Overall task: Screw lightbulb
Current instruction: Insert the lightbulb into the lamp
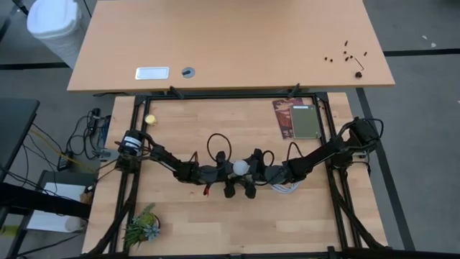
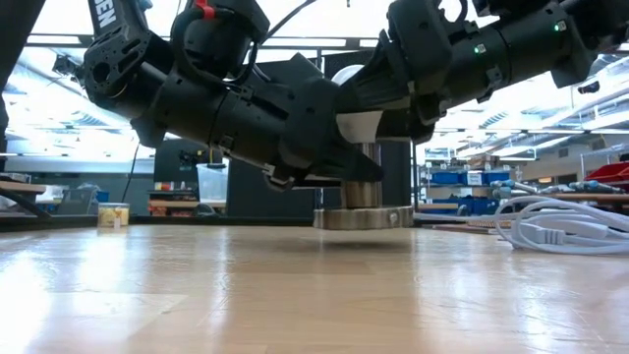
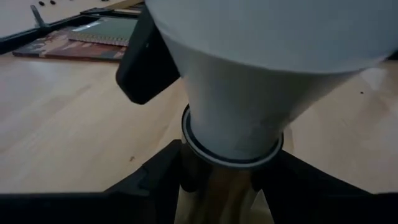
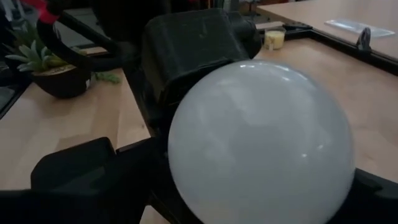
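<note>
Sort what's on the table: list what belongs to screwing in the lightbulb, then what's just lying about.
In the job:
- lightbulb
- metal socket under it
- left end effector, at the socket
- right end effector, around the bulb's dome

Lying about:
- potted plant
- notebook
- small yellow object
- white cable

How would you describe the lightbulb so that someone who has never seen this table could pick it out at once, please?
Look at the middle of the wooden table, where the two dark arms meet. Between the left gripper and the right gripper sits the lightbulb, upright on a metal socket. It is the only round white dome there.
</note>
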Available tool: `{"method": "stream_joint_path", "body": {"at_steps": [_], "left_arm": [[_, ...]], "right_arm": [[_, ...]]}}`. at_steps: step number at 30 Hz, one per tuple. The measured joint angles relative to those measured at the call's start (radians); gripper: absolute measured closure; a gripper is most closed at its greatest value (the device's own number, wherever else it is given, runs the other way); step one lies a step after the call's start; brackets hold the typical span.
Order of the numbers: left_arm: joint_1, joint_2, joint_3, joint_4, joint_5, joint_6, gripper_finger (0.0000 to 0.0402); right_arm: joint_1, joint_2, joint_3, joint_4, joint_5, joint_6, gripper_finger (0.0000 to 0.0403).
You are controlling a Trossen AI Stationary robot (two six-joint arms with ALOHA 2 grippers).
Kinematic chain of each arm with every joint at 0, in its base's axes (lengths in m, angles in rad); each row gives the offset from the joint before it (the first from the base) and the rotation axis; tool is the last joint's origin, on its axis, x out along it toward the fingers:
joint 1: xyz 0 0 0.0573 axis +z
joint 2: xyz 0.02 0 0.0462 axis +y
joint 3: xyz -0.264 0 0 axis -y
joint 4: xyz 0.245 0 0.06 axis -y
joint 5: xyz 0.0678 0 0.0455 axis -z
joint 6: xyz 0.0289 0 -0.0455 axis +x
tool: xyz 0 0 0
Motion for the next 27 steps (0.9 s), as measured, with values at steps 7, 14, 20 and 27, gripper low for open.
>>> {"method": "stream_joint_path", "body": {"at_steps": [7, 14, 20, 27], "left_arm": [[-0.003, 0.000, 0.000, -0.026, -0.006, -0.027, 0.0208], [-0.006, 0.000, 0.000, -0.033, -0.013, -0.016, 0.0208], [-0.011, 0.000, -0.001, -0.042, -0.011, -0.017, 0.0208], [-0.012, 0.000, -0.003, -0.056, -0.001, -0.039, 0.0208]], "right_arm": [[0.000, 0.000, 0.000, -0.010, 0.011, 0.000, 0.0050], [0.000, 0.001, -0.003, -0.001, 0.020, 0.014, 0.0050], [0.005, 0.001, -0.002, -0.051, 0.017, 0.102, 0.0050], [0.004, 0.001, -0.003, -0.076, -0.025, 0.112, 0.0055]]}}
